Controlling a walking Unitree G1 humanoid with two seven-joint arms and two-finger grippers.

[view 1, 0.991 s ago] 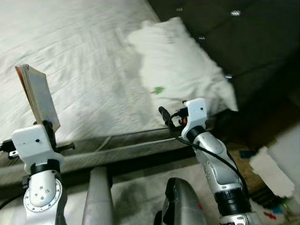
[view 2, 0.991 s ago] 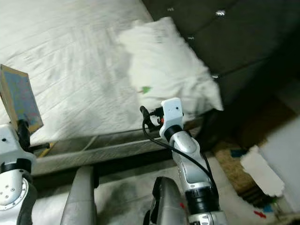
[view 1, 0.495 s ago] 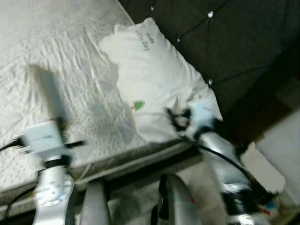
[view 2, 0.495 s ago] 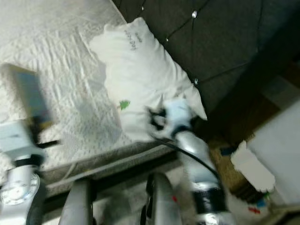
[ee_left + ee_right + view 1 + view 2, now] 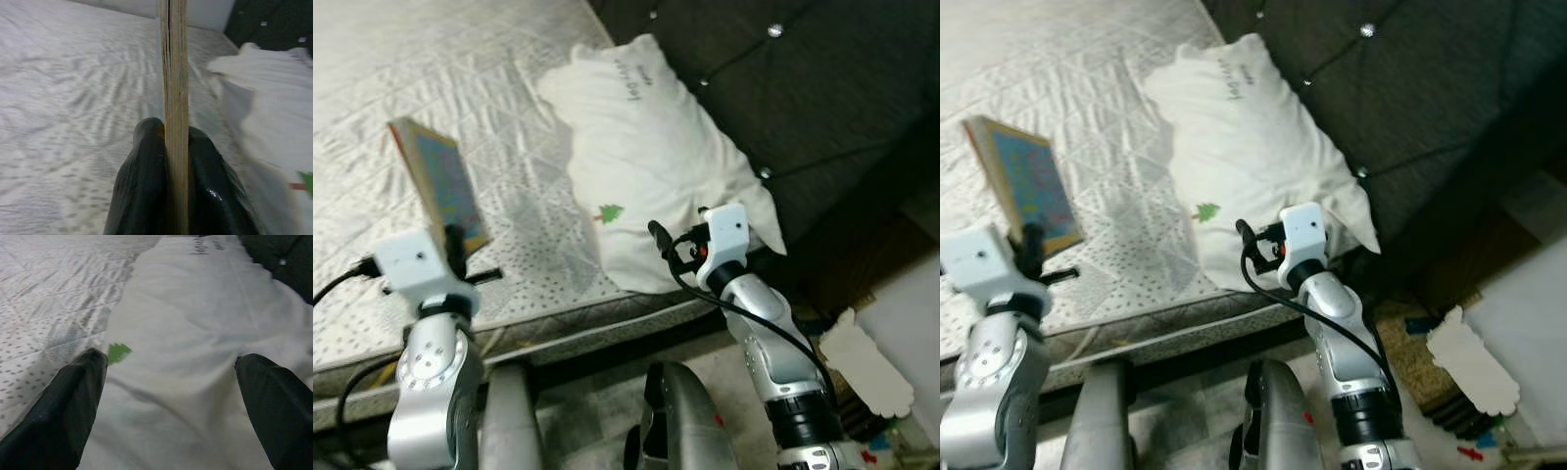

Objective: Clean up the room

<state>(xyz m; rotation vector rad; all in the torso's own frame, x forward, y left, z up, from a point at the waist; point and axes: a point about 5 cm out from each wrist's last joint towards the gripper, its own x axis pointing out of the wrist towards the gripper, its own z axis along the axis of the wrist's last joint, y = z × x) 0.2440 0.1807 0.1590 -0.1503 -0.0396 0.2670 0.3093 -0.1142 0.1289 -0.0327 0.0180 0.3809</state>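
Observation:
A thin book with a colourful cover stands upright over the bed's near edge, my left gripper shut on its lower edge. Seen edge-on in the left wrist view, the book rises between the two black fingers. A white pillow with a small green tree mark lies at the head of the bed. My right gripper is open, hovering just above the pillow near its front corner, one finger on each side.
The white quilted mattress spreads to the left. A dark tufted headboard stands behind the pillow. On the floor at the right lie white paper and small clutter. The bed's frame edge runs across just before me.
The camera has swung and steadied, so the whole picture shifted. The book stays held in my left gripper, now tilted with its cover showing. My right gripper still hovers at the pillow's front corner.

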